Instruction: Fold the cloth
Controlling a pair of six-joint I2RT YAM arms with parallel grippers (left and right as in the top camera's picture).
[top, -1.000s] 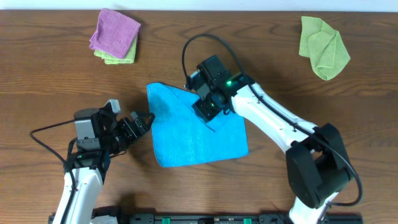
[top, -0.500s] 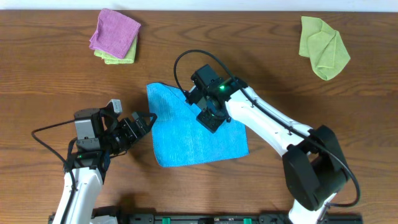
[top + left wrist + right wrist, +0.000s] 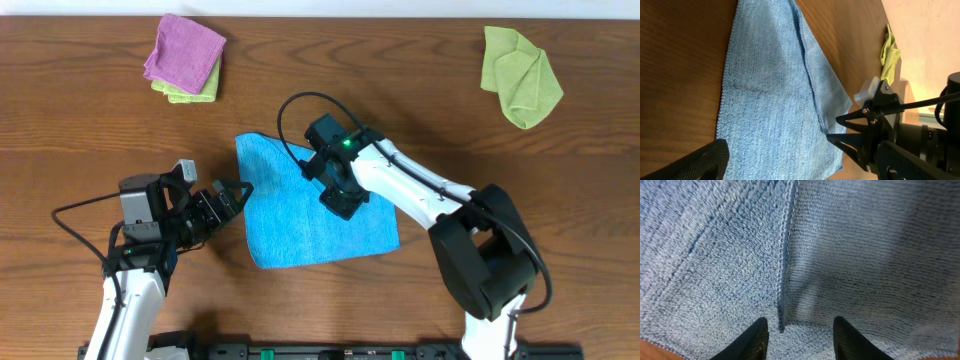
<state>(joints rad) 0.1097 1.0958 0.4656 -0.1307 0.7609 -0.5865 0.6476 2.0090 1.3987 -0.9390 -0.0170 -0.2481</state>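
Purple cloth (image 3: 187,48) stacked on a green cloth (image 3: 180,93), far left; left gripper (image 3: 232,192), jaws spread wide, holding nothing, beside blue cloth (image 3: 300,228) lying mid-table; right gripper (image 3: 342,202) upon it, jaws partly apart astride a hem; crumpled light green cloth (image 3: 520,75), far right

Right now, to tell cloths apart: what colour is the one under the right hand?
The cloth is sky blue, clearest in the overhead view.

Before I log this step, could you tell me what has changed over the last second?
The right gripper moved over the cloth toward its own base. Its jaws stand apart either side of a hem, and it has taken hold of nothing. The left gripper stayed open at the cloth's left edge, and the cloth did not shift.
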